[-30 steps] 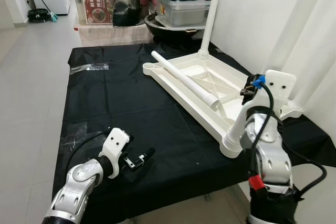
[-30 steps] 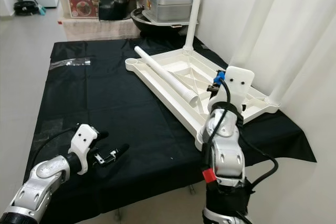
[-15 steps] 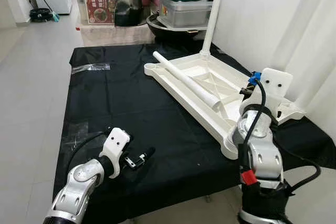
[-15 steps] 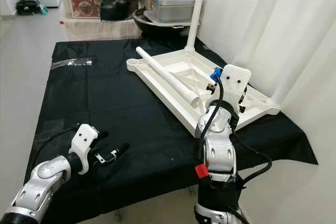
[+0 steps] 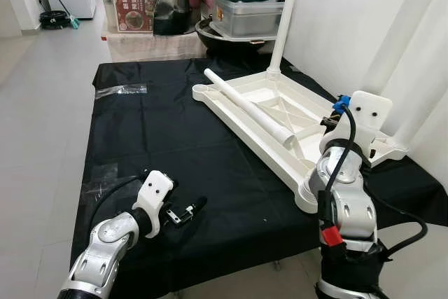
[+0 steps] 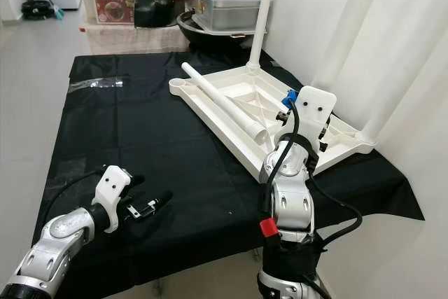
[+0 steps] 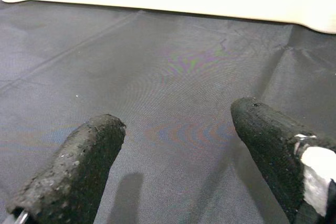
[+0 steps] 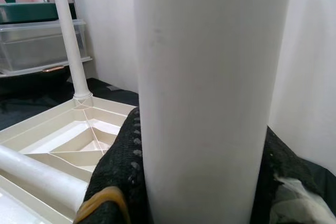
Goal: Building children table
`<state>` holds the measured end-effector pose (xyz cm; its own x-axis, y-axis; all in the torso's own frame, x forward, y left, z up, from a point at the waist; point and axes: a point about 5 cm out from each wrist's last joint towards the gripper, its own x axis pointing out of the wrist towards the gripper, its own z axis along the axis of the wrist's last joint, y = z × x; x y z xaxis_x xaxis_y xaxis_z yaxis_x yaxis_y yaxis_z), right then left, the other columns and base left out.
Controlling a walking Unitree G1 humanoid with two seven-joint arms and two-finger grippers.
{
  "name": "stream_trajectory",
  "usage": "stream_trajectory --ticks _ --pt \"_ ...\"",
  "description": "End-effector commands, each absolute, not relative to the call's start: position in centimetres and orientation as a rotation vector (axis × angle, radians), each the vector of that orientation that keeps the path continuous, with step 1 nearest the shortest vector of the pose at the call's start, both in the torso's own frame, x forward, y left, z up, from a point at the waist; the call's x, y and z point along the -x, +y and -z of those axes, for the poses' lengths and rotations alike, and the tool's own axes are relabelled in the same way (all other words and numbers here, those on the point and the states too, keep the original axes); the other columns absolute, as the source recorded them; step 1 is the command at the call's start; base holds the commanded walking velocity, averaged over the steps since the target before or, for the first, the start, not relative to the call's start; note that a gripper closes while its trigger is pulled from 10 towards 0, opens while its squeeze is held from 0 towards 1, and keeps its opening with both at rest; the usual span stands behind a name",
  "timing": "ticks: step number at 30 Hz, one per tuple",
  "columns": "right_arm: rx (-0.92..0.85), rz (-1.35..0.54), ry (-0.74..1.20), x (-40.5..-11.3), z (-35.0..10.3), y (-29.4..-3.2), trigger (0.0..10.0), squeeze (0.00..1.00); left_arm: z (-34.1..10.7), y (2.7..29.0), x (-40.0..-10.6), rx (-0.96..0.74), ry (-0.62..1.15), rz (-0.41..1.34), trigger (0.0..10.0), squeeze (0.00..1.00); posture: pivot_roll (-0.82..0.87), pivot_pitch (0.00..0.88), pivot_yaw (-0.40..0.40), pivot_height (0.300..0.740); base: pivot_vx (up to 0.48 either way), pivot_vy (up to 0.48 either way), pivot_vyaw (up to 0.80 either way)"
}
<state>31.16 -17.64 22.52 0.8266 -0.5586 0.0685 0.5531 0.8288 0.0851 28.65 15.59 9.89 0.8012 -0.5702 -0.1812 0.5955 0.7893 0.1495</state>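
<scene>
Nearest, hovering spread and empty just over the black cloth: left gripper. Farther, pinching a standing white leg about midway up, above the upturned tabletop: right gripper. Probably handling light, stiff, slick; gripping well above the socket. Beyond, lying loose across the tabletop: another leg.

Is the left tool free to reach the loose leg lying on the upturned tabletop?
Probably yes. The left tool hovers open over bare black cloth, and nothing stands between it and the loose leg, though it is a long stretch.

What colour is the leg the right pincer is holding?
White, like the tabletop; the leg shows best in the right wrist view.
</scene>
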Motion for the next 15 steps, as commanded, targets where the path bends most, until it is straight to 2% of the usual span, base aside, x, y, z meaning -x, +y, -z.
stream_trajectory --ticks 1,15 --pt "-0.091 0.639 0.059 -31.0 -19.38 -18.79 10.0 0.0 -9.79 15.2 -28.57 -0.207 0.136 0.648 10.0 0.0 -0.02 0.0 -0.083 0.74 0.0 0.0 0.0" --pt "-0.099 0.602 0.024 -31.0 -20.08 -18.39 10.0 0.0 -9.7 15.15 -28.53 -0.208 0.14 0.653 10.0 0.0 -0.03 0.0 -0.08 0.74 0.0 0.0 0.0"
